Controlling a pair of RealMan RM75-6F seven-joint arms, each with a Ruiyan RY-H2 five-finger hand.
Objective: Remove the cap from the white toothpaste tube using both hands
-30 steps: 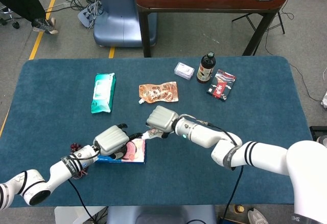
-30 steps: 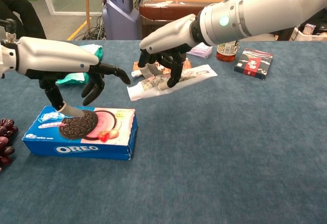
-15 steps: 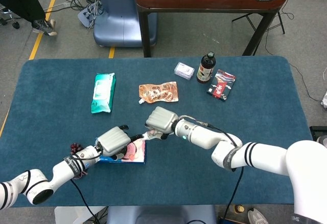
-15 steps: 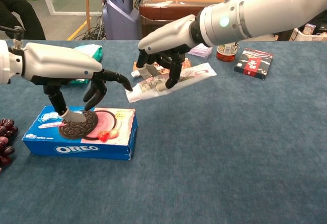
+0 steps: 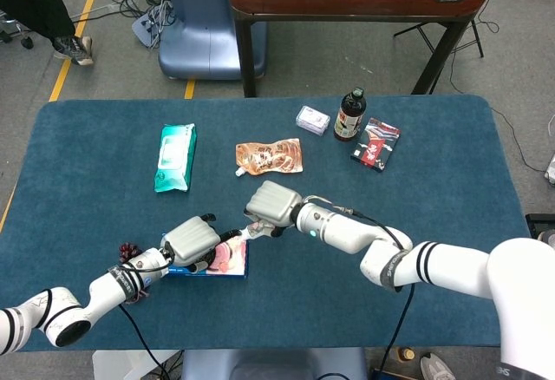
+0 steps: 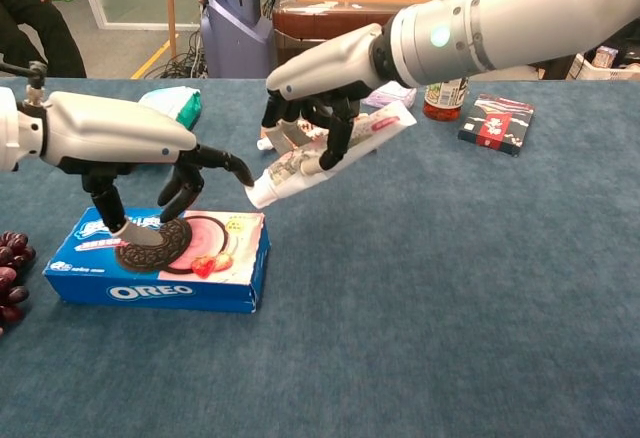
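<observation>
Deep teal-blue tabletop (image 5: 434,163). White toothpaste tube (image 6: 330,153) with reddish print. Blue Oreo box (image 6: 160,263), black cookie and pink strawberry picture. Mint-green wipes pack (image 5: 175,157). Orange patterned pouch (image 5: 270,155). Dark brown bottle (image 5: 349,114), red-white label.

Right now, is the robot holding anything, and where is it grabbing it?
The right hand holds the white toothpaste tube around its middle, tilted with its lower end toward the left hand, whose fingertip reaches that end. The left hand holds nothing.
</observation>
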